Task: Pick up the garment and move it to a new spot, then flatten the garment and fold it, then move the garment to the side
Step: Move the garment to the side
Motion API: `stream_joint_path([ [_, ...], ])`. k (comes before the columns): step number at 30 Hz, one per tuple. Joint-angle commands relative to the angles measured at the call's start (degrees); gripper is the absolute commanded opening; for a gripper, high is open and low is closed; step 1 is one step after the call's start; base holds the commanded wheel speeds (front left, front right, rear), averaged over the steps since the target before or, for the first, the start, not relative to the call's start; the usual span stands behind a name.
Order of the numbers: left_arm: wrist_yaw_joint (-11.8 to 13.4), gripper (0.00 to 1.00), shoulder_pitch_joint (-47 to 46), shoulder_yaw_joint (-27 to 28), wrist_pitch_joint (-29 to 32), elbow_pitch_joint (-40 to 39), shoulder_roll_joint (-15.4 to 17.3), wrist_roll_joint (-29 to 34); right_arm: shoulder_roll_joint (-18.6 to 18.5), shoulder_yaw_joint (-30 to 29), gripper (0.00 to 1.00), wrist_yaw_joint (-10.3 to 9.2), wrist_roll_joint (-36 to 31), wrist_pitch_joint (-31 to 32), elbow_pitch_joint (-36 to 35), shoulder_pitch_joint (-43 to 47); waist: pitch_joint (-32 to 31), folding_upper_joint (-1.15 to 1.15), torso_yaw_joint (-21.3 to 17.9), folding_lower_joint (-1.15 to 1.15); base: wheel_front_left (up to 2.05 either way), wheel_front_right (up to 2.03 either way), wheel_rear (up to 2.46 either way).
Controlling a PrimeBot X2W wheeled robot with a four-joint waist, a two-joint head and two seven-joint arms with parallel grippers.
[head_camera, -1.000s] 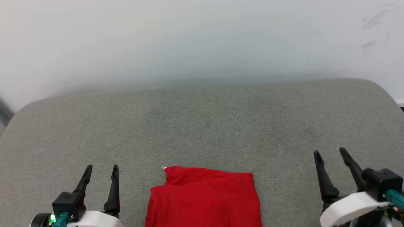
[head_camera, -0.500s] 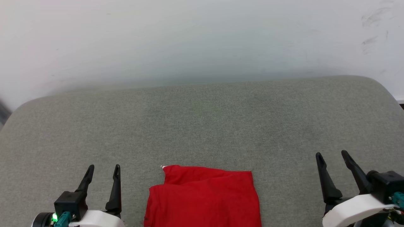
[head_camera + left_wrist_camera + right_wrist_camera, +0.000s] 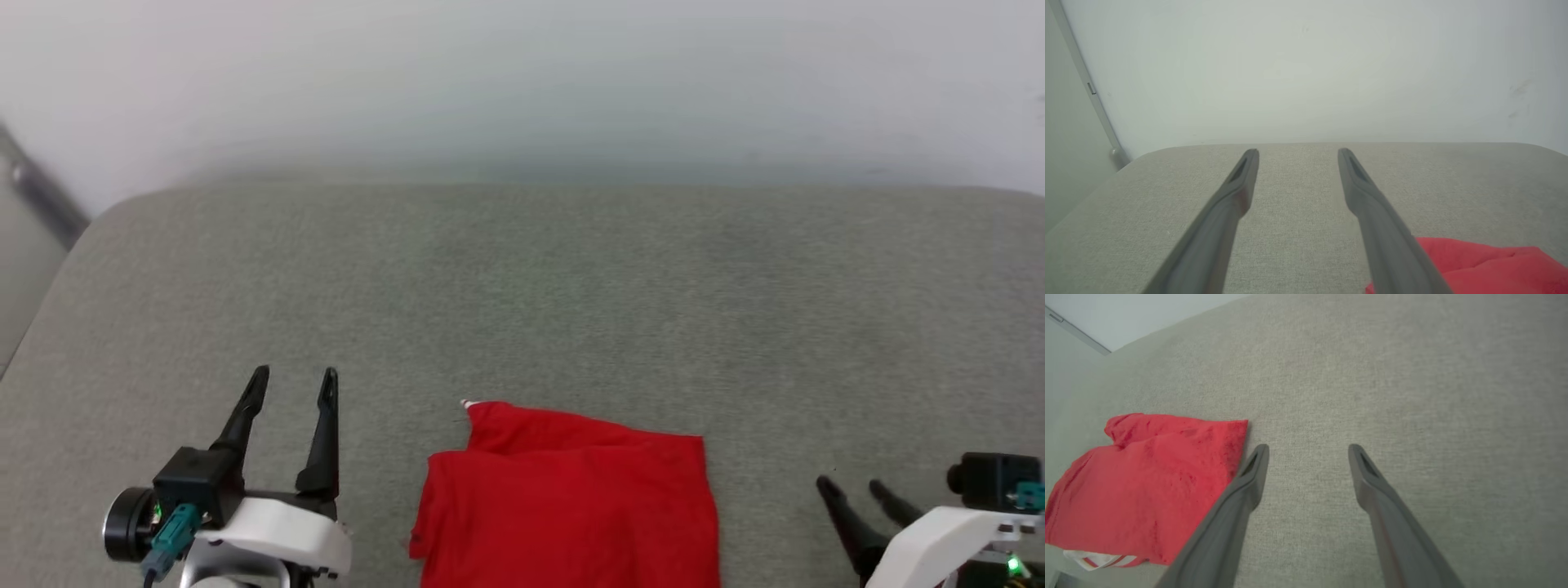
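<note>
Fingers point(image 3: 1231, 204) wide apart on the left gripper point(image 3: 295, 374) and the right gripper point(image 3: 851, 486) alike, nothing between them but grey cushion point(image 3: 522, 286). Seen from the head: the garment point(image 3: 571, 498), folded to a red block, flat between the two pairs of fingers, touching neither, a white speck at its far left corner. Added by the right wrist view: white, red-striped trim point(image 3: 1098, 559) peeping from under the near edge, the red far corner just beside the left-hand fingertip. From the left wrist: a red corner low and right of the right-hand finger, partly behind it, plus a grey rail point(image 3: 1094, 102) on the pale wall, left of the fingers.
</note>
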Motion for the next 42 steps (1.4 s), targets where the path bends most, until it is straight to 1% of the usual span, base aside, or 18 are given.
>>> stream_joint_path([
  [1, -0.7, 1.0, -1.4, 0.2, -0.3, -0.2, -0.7, 0.6, -1.0, 1.2, 1.0, -0.01, 2.0, 3.4, 1.2, -0.8, 3.1, 0.0, 3.4, 0.0, 0.0, 0.0, 0.0],
  [2, -1.0, 1.0, -1.9, 0.3, -0.3, 0.0, -1.0, 0.8, -1.3, 2.0, 1.0, -0.02, 2.9, 5.2, 1.9, -1.0, 3.6, 0.0, 4.3, 0.0, 0.0, 0.0, 0.0],
  [3, -1.8, 1.0, -2.7, 0.2, -0.3, 0.4, -1.8, 1.0, -1.7, 3.4, 1.0, -0.02, 5.2, 8.4, 3.4, -1.2, 4.9, 0.0, 5.8, 0.0, 0.0, 0.0, 0.0],
  [6, -2.9, 1.0, -3.7, 0.4, -0.3, 0.8, -3.0, 1.5, -1.8, 6.2, 1.0, -0.02, 8.2, 11.5, 5.5, -2.3, 6.5, 0.0, 7.6, 0.0, 0.0, 0.0, 0.0],
  [9, -3.8, 1.0, -4.1, 1.1, -0.3, 1.5, -4.1, 1.9, -1.7, 8.6, 1.0, -0.02, 9.5, 12.6, 7.7, -3.9, 7.6, 0.0, 8.7, 0.0, 0.0, 0.0, 0.0],
  [14, -5.4, 1.0, -4.7, 2.5, -0.3, 2.7, -5.6, 2.9, -0.3, 11.5, 1.0, -0.05, 12.1, 13.7, 13.1, -5.4, 8.6, 0.0, 9.6, 0.0, 0.0, 0.0, 0.0],
  [15, -5.7, 1.0, -4.8, 2.8, -0.3, 3.0, -5.7, 3.1, -0.3, 12.1, 0.92, -0.05, 12.0, 13.8, 13.9, -5.6, 8.6, 0.0, 9.7, 0.0, 0.0, 0.0, 0.0],
  [16, -6.0, 1.0, -4.9, 3.1, -0.3, 3.1, -5.8, 3.3, -0.6, 12.7, 0.46, -0.05, 11.7, 13.7, 14.5, -5.9, 8.7, 0.0, 9.8, 0.0, 0.0, 0.0, 0.0],
  [17, -6.3, 1.0, -5.0, 3.3, -0.3, 3.4, -5.9, 3.7, -0.6, 13.2, 0.27, -0.05, 11.8, 13.4, 14.9, -6.0, 8.7, 0.0, 9.8, 0.0, 0.0, 0.0, 0.0],
  [18, -6.5, 1.0, -5.1, 3.6, -0.3, 3.6, -5.9, 3.9, -0.6, 13.7, 0.0, -0.05, 11.8, 13.1, 15.0, -6.4, 8.6, 0.0, 9.8, 0.0, 0.0, 0.0, 0.0],
  [22, -7.3, 1.0, -4.1, 4.5, -0.3, 4.3, -5.8, 5.4, -2.3, 16.0, 0.0, -0.02, 10.8, 10.6, 13.2, -8.9, 7.0, 0.0, 8.6, 0.0, 0.0, 0.0, 0.0],
  [25, -7.3, 1.0, -3.0, 4.7, -0.3, 4.6, -5.7, 6.0, -3.7, 17.4, 0.0, -0.02, 9.5, 9.7, 11.7, -10.2, 4.8, 0.0, 7.1, 0.0, 0.0, 0.0, 0.0],
  [28, -7.0, 1.0, -1.4, 4.9, -0.3, 4.5, -5.5, 6.3, -5.3, 18.6, 0.0, -0.02, 7.8, 10.3, 11.2, -10.5, 2.2, 0.0, 4.4, 0.0, 0.0, 0.0, 0.0],
  [31, -6.6, 1.0, 0.0, 4.8, -0.3, 4.0, -5.2, 6.5, -7.5, 19.0, 0.0, -0.02, 6.7, 11.8, 10.8, -10.8, 0.2, 0.0, 0.9, 0.0, 0.0, 0.0, 0.0],
  [32, -6.6, 1.0, 0.0, 4.8, -0.3, 4.0, -5.2, 6.5, -7.5, 19.0, 0.0, -0.02, 6.7, 11.8, 10.8, -10.8, 0.2, 0.0, 0.9, 0.0, 0.0, 0.0, 0.0],
  [38, -6.4, 1.0, 0.4, 4.6, -0.2, 2.8, -5.2, 6.5, -12.4, 18.4, 0.0, -0.02, 5.1, 15.4, 10.2, -13.1, 0.2, 0.0, -7.1, 0.0, 0.0, 0.0, 0.0],
  [42, -6.6, 1.0, -0.5, 4.3, -0.2, 1.4, -5.3, 6.6, -14.3, 17.8, 0.0, -0.02, 4.5, 16.3, 11.0, -16.1, 2.3, 0.0, -12.1, 0.0, 0.0, 0.0, 0.0],
])
